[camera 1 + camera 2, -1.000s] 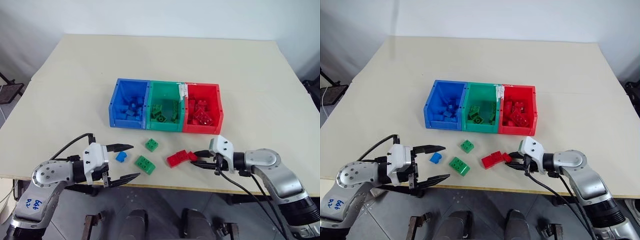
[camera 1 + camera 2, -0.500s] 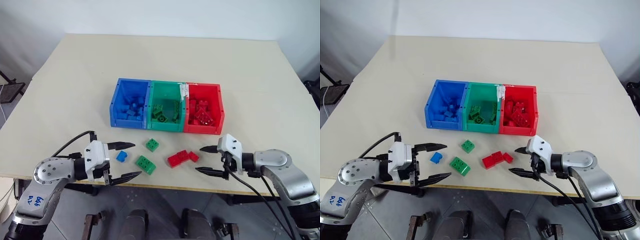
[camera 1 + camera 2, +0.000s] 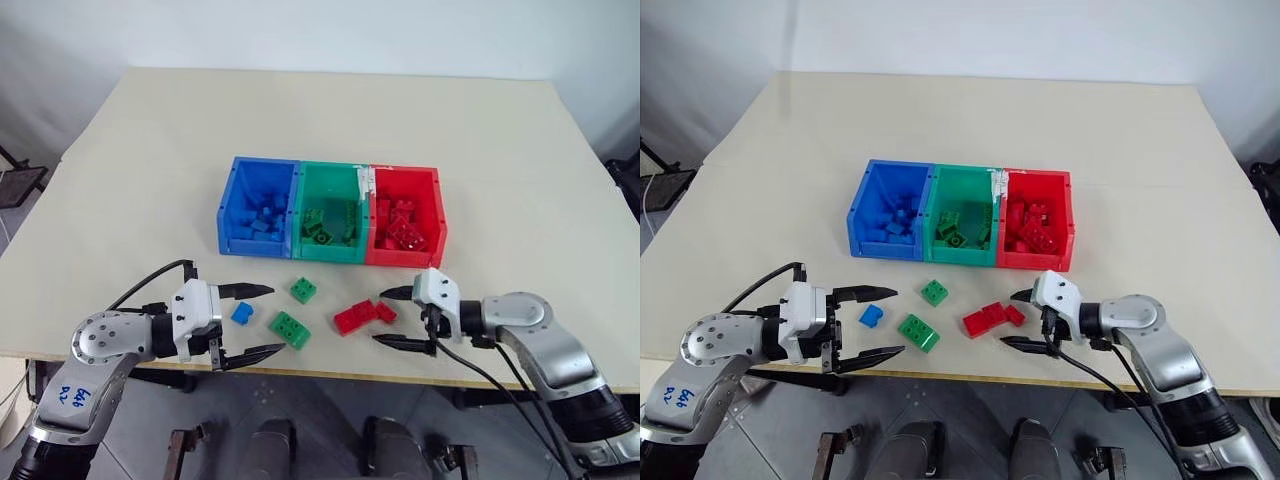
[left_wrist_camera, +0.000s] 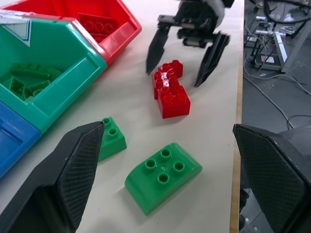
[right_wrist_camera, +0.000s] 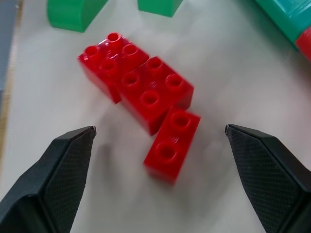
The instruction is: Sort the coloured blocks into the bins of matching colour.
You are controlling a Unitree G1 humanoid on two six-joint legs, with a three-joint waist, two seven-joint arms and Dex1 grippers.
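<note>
- Centrally, the bins (image 3: 331, 225) serve as landmark: three equal open-topped boxes of smooth moulded plastic, joined in a row on the matte cream table (image 3: 330, 120), blue then green then red from the robot's left. Each holds a heap of studded bricks of its own colour.
- Just in front of the green box lies a small square green block (image 3: 304, 290); nearer the table's front edge lies an oblong green block (image 3: 290, 329) with four round studs and one rounded end.
- A small blue block (image 3: 241, 313) lies in front of the blue box, on the robot's left of the green pieces.
- In front of the red box, glossy red blocks (image 3: 363, 314) lie touching in a slanted line: a larger studded pair and a narrow two-stud brick (image 5: 172, 138).
- The left gripper (image 3: 257, 323) has its black, cross-hatched tapering fingers spread wide and empty, with the blue block near them.
- The right gripper (image 3: 395, 317) is likewise spread wide and empty, its pointed fingers flanking the narrow red brick without touching it.
</note>
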